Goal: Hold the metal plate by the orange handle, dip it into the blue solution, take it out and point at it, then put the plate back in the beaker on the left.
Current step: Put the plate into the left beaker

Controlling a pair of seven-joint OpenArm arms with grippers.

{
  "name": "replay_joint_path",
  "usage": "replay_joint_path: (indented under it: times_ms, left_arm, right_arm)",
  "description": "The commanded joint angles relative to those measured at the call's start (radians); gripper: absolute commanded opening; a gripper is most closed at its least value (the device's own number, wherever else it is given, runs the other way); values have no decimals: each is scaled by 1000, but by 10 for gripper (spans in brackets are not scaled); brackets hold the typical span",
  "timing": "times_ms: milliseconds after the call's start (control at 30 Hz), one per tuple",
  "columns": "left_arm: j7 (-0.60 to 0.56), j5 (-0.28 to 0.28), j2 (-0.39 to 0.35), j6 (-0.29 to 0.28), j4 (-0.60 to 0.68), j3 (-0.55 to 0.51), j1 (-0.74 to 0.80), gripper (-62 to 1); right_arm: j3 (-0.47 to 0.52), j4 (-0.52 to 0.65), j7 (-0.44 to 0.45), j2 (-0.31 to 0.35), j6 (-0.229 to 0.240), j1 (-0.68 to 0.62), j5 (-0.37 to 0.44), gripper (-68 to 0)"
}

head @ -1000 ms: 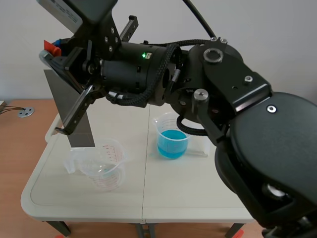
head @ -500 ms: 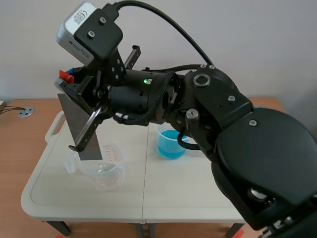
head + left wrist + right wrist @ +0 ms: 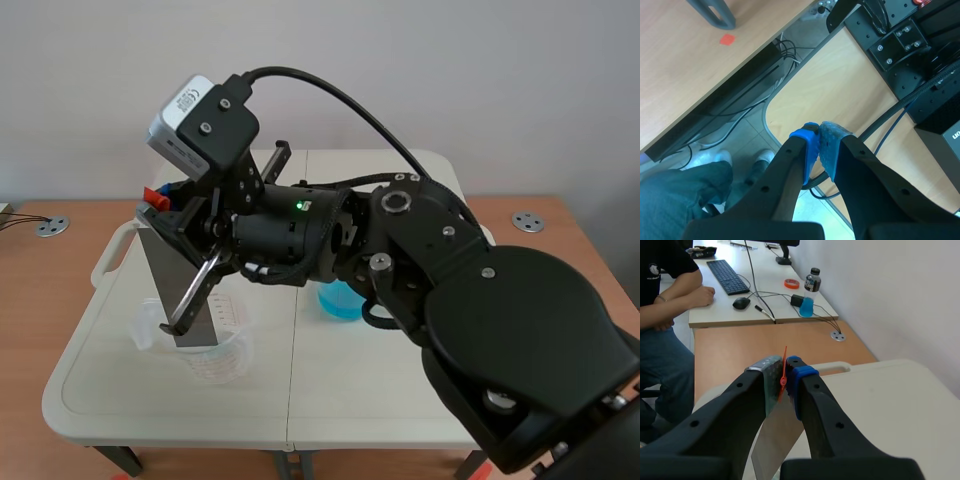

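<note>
In the scene view the right arm reaches across to the table's left side. My right gripper (image 3: 157,200) is shut on the orange handle (image 3: 150,192) of the grey metal plate (image 3: 178,285). The plate hangs nearly upright with its lower end inside the clear beaker (image 3: 218,358). The beaker of blue solution (image 3: 340,303) stands mid-table, mostly hidden behind the arm. The right wrist view shows my right gripper (image 3: 785,366) clamping the thin orange handle (image 3: 784,376), with the plate (image 3: 771,440) hanging below. My left gripper (image 3: 817,131) is shut on nothing, off the table.
The white table (image 3: 360,400) has bare surface in front and to the right. A person (image 3: 667,285) sits at a far desk with a keyboard and a bottle of blue liquid (image 3: 806,307). Under the left gripper are wooden desks, cables and a person's legs (image 3: 680,190).
The right arm has come down and a little rightward with the plate. The plate's lower end went from above the clear beaker into it.
</note>
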Motion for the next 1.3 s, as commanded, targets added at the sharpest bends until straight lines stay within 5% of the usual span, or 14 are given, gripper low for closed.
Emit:
replay_joint_path:
  times_ms: [0, 1067, 1267]
  left_arm:
    - [-13, 1, 8, -5, 14, 0, 6, -592]
    - [-9, 39, 44, -5, 14, 0, -9, -592]
    - [-9, 39, 44, -5, 14, 0, -11, -592]
  right_arm:
    - [-3, 0, 27, -3, -4, 20, 3, -662]
    - [-3, -126, 51, -3, -16, 19, -106, -661]
    - [-2, -126, 48, -3, -16, 20, -121, -540]
